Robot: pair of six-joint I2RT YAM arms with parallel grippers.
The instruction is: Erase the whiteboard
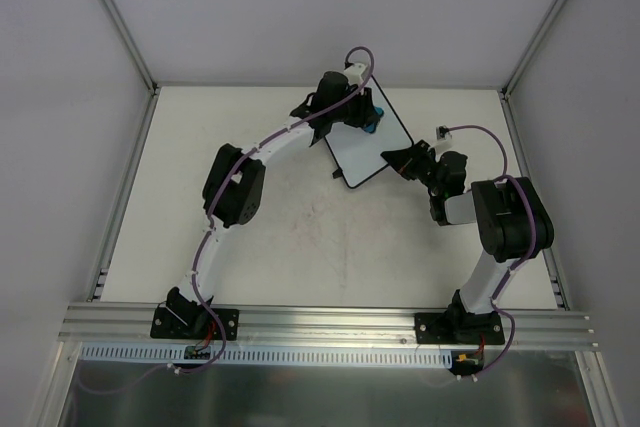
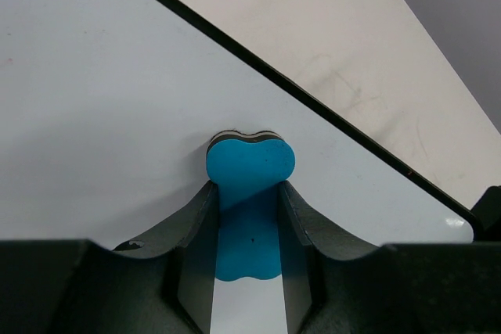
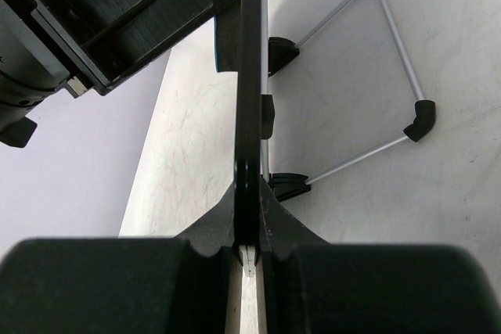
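Observation:
The whiteboard (image 1: 368,149), white with a thin black frame, is held tilted above the table at the back centre. Its face (image 2: 102,115) shows no marks. My left gripper (image 1: 368,117) is shut on the blue bone-shaped eraser (image 2: 249,193) and presses it against the board's upper part. My right gripper (image 1: 398,160) is shut on the board's right edge (image 3: 249,99), seen edge-on between its fingers. A folding wire stand (image 3: 391,76) hangs off the board's back.
The beige table (image 1: 300,247) lies under both arms, with grey enclosure walls on three sides. An aluminium rail (image 1: 330,322) carries the arm bases at the near edge. The left arm's body (image 3: 94,21) is close beside the board.

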